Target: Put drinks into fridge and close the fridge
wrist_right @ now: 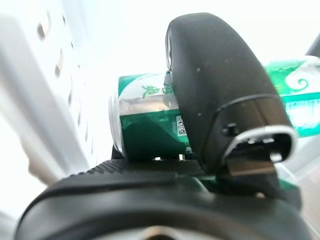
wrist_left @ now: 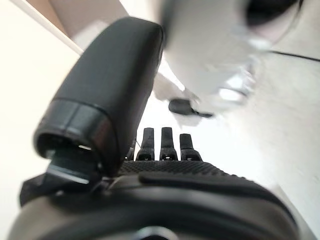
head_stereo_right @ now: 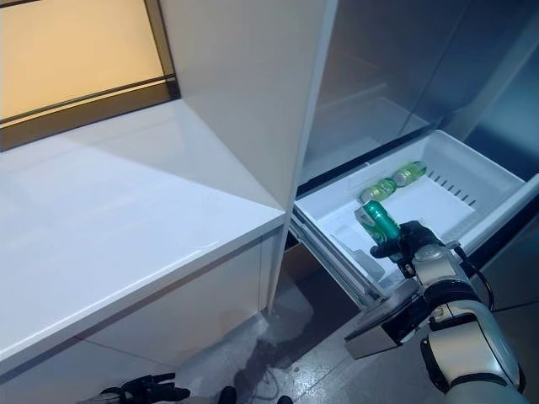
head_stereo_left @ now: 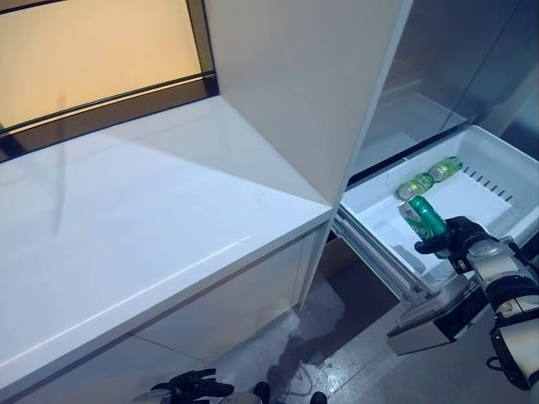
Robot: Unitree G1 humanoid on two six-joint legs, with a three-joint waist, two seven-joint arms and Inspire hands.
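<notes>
My right hand (head_stereo_left: 456, 238) is shut on a green drink can (head_stereo_left: 425, 220), holding it tilted over the pulled-out white fridge drawer (head_stereo_left: 497, 160). In the right wrist view the thumb (wrist_right: 215, 95) wraps across the can (wrist_right: 145, 125). Two more green cans (head_stereo_left: 429, 177) lie side by side on the drawer's floor toward its back. The fridge's tall white side panel (head_stereo_left: 295, 84) stands left of the drawer. My left hand (head_stereo_left: 198, 386) hangs low near the floor at the bottom edge, its fingers (wrist_left: 162, 145) straight and holding nothing.
A long white countertop (head_stereo_left: 143, 219) runs along the left, ending at the fridge panel. A dark-framed window (head_stereo_left: 101, 59) sits behind it. The drawer's metal rail (head_stereo_left: 379, 261) juts out toward me. Grey floor (head_stereo_left: 337, 345) lies below the drawer.
</notes>
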